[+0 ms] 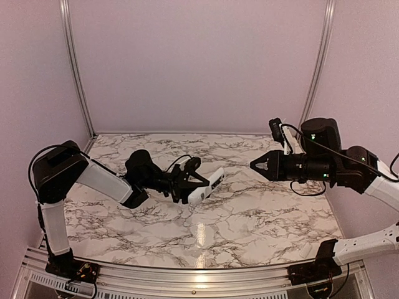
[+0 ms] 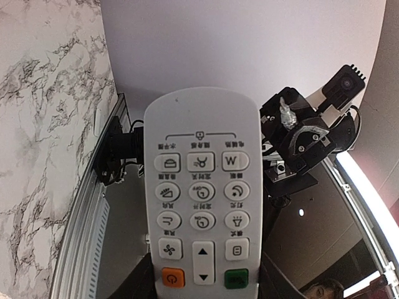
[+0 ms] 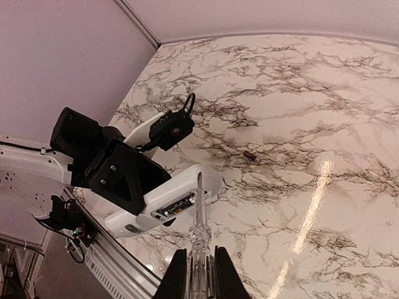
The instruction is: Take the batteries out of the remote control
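We see a slim white plastic remote control, its pale buttons printed with dark symbols, save one orange button and one green button. The flat marble table top is white with grey-black veining. Our black left gripper and black right gripper sit on arms with white links. A tiny cylindrical battery looks dark. The long thin stick is translucent grey. The smooth walls are pale lilac.
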Controlling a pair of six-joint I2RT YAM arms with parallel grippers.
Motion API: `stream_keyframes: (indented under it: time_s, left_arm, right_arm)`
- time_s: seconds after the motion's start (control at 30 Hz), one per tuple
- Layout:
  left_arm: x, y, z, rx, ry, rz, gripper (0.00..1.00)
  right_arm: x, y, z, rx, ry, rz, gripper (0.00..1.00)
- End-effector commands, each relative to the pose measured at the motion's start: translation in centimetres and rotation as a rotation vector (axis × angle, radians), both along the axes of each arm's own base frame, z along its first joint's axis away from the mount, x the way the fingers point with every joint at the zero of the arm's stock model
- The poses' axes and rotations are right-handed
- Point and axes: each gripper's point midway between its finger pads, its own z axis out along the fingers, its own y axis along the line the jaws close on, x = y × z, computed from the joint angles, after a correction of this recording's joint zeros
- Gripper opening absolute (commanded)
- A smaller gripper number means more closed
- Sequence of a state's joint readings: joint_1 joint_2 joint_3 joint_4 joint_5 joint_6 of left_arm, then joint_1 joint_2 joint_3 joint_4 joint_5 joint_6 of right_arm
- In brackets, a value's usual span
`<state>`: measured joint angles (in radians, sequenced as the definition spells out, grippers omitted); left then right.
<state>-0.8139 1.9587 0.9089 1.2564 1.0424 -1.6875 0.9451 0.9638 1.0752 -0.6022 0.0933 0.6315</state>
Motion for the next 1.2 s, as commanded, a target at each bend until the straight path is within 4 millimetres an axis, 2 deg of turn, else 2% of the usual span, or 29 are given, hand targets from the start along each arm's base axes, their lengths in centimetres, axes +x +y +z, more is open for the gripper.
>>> stream_keyframes:
  time_s: [0.0, 0.13, 0.23, 0.43, 0.57, 0.7, 0.93, 1.17]
  left_arm:
    - [-0.1, 0.9, 4.5, -0.156, -0.208, 0.045, 0.00]
    - [0.7, 0.5, 4.1, -0.108, -0.196, 0.083, 0.00]
    - [1.1, 0.1, 3.0, -0.041, -0.161, 0.086, 0.00]
    - [2.0, -0.3, 1.6, 0.093, -0.231, 0.124, 0.00]
    - [2.4, -0.2, 1.5, 0.135, -0.258, 0.152, 0.00]
    - [2.7, -0.2, 0.7, 0.177, -0.262, 0.159, 0.00]
    - [2.2, 0.1, 2.4, 0.071, -0.182, 0.165, 0.00]
    - [2.6, 0.2, 1.8, 0.121, -0.182, 0.187, 0.00]
  right_arm:
    - [-1.7, -0.2, -1.1, -0.034, 0.164, 0.014, 0.00]
    - [-2.7, 0.4, -0.8, -0.002, 0.248, 0.048, 0.00]
    - [-3.0, 0.7, 0.3, 0.034, 0.290, 0.056, 0.00]
    - [-3.1, 2.3, 2.5, 0.093, 0.319, 0.098, 0.00]
    - [-2.8, 2.9, 2.4, 0.069, 0.344, 0.104, 0.00]
    - [-2.3, 2.5, 1.8, 0.021, 0.356, 0.063, 0.00]
    - [-1.4, 1.8, 1.2, -0.061, 0.365, -0.002, 0.00]
    - [-0.9, 1.8, 0.1, -0.093, 0.388, -0.028, 0.00]
